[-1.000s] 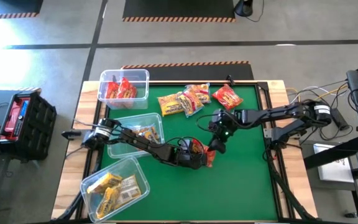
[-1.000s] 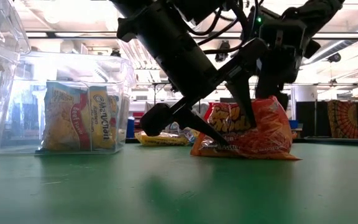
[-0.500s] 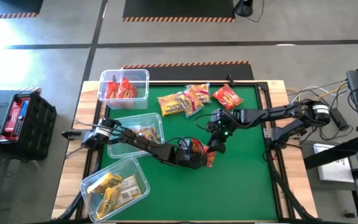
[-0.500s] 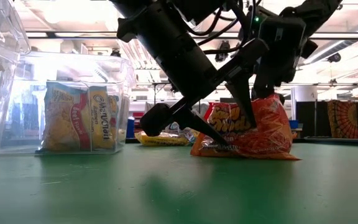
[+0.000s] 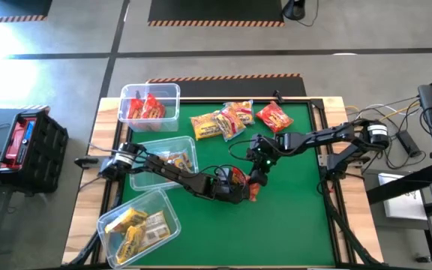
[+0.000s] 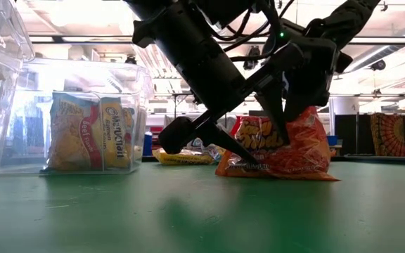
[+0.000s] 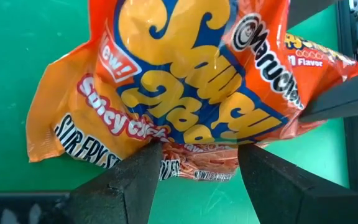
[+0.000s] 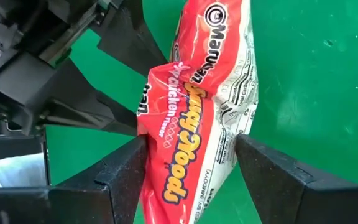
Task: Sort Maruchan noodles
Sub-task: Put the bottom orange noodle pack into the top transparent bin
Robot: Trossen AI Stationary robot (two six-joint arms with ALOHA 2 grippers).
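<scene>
One orange-red Maruchan noodle packet (image 5: 251, 192) stands on edge at mid-table, its lower edge (image 6: 276, 173) on the green mat. My left gripper (image 5: 238, 187) reaches in from the table's left and is shut on it. My right gripper (image 5: 257, 174) comes from the right and is open. Its fingers stand on either side of the packet's upper part (image 8: 194, 87). More noodle packets (image 5: 222, 121) lie in a pile at the far side, with a red one (image 5: 274, 116) beside them. My left gripper pinches the packet's lower part (image 7: 194, 144) between its two fingers (image 7: 143, 168), which slant down from the table's left. The wrapper is crumpled and narrowed there. The packet stands tilted, its lower edge on the mat. My right gripper straddles the packet's upper part (image 8: 191, 134); I cannot tell whether it touches.
Three clear bins line the table's left side: a far one with red packets (image 5: 150, 105), a middle one (image 5: 172, 157) under my left arm, and a near one with yellow packets (image 5: 137, 223). Open green mat lies near and right of the packet.
My right gripper has come down and a little toward the table's left, closer over the standing packet. The packet and my left gripper have kept still.
</scene>
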